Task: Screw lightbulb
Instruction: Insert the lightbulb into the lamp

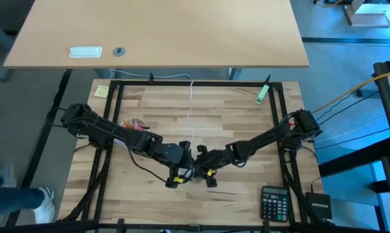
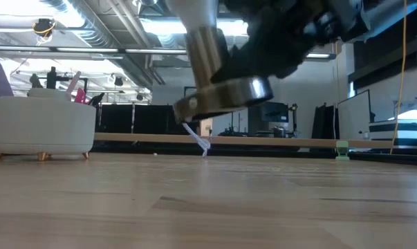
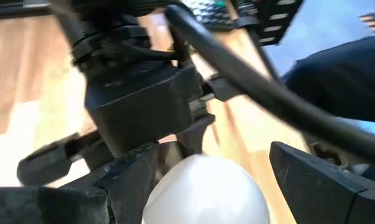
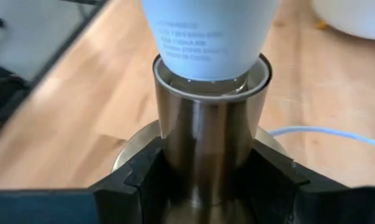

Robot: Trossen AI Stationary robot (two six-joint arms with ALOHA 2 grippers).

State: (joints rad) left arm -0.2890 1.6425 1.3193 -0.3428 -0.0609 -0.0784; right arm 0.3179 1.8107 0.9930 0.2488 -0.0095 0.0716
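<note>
**Right wrist view: bulb seated in the socket mouth, turning to be done**

Right wrist view shows the lightbulb (image 4: 209, 37) with its neck down inside the socket (image 4: 211, 143), a silvery metal barrel on a round base. I judge the threading is the step in hand. To do it well I keep the bulb's axis in line with the barrel, turn gently, and let the other arm hold the socket still so the white cord (image 4: 327, 134) does not wind up.

My right end effector (image 4: 209, 177) is clamped on the socket barrel, fingers pressed against both sides, holding it tilted and clear of the surface (image 2: 208, 207). My left end effector (image 3: 206, 186) sits around the bulb's dome; one finger touches it, the other stands slightly apart, so I cannot tell whether it grips.
</note>
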